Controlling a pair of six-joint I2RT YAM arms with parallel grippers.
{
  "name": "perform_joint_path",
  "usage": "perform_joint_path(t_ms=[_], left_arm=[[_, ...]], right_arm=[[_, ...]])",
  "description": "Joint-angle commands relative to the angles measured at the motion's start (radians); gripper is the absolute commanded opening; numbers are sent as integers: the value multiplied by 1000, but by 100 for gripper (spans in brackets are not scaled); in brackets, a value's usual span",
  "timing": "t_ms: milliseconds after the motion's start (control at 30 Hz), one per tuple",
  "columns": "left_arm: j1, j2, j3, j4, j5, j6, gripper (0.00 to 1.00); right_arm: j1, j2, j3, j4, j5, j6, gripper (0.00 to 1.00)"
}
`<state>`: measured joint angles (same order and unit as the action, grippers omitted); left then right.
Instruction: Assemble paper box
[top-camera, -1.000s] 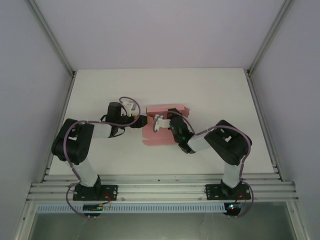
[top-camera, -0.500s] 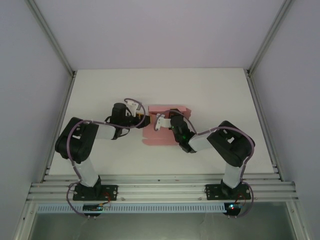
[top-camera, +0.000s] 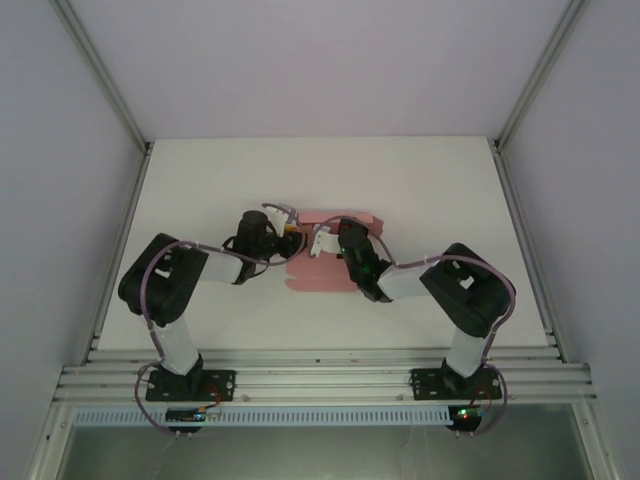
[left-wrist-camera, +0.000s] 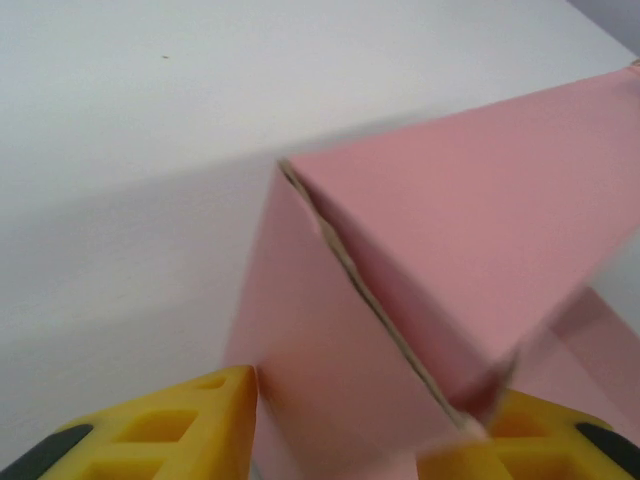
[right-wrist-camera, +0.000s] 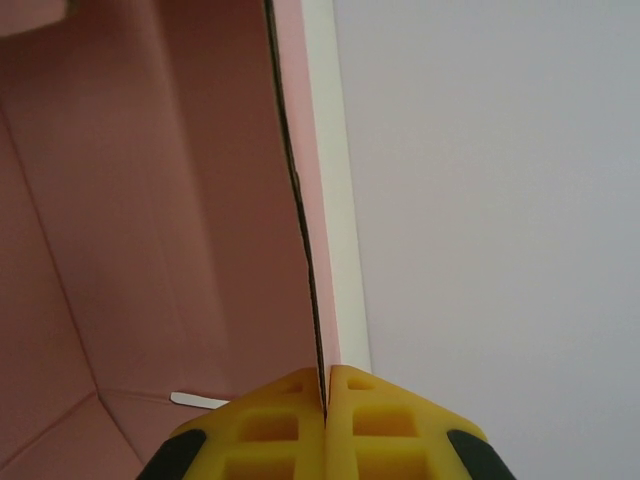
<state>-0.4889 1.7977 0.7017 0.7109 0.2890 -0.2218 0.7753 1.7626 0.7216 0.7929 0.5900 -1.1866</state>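
Observation:
The pink paper box (top-camera: 318, 275) lies partly folded at the middle of the white table, one wall raised along its far side. My left gripper (top-camera: 290, 233) is at its left far corner. In the left wrist view its yellow fingers (left-wrist-camera: 180, 430) are closing around a folded pink panel (left-wrist-camera: 330, 380) of the box (left-wrist-camera: 460, 200). My right gripper (top-camera: 326, 240) is at the middle of the box's far wall. Seen from the right wrist, that gripper (right-wrist-camera: 326, 385) is shut on the thin edge of an upright wall of the box (right-wrist-camera: 150, 200).
Bare white table (top-camera: 440, 200) stretches round the box on every side. Metal frame posts (top-camera: 115, 245) border the table left and right, and a rail (top-camera: 320, 380) carrying both arm bases runs along the near edge.
The left arm has reached rightwards to the box's left far corner and its jaws have narrowed around the card. The right gripper stays clamped and has barely moved.

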Motion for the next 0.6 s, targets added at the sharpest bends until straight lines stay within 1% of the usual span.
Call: perform_joint_path(t_ms=[0, 67, 100, 167, 233, 267, 367, 400, 433, 567], left_arm=[[-8, 32, 38, 42, -77, 26, 41], [-13, 45, 59, 36, -81, 40, 40], [-16, 51, 69, 30, -88, 43, 37], [-22, 61, 89, 12, -122, 42, 26], [-36, 66, 93, 11, -190, 39, 5], [-45, 68, 91, 12, -235, 44, 1], [-80, 74, 97, -14, -426, 45, 0], [-88, 77, 99, -27, -484, 29, 0], [-96, 81, 98, -35, -576, -5, 0], [-110, 102, 76, -13, -684, -29, 0]], right_arm=[[3, -20, 4, -147, -64, 77, 0], [1, -29, 9, -178, -79, 93, 0], [1, -29, 9, -185, -84, 99, 0], [1, -31, 17, -211, -88, 108, 0], [-2, -27, 26, -235, -83, 117, 0], [-2, -26, 27, -238, -81, 120, 0], [-3, -30, 32, -263, -74, 142, 0], [-4, -29, 35, -278, -71, 154, 0], [-3, -29, 36, -286, -67, 162, 0], [-2, -30, 31, -291, -51, 183, 0]])
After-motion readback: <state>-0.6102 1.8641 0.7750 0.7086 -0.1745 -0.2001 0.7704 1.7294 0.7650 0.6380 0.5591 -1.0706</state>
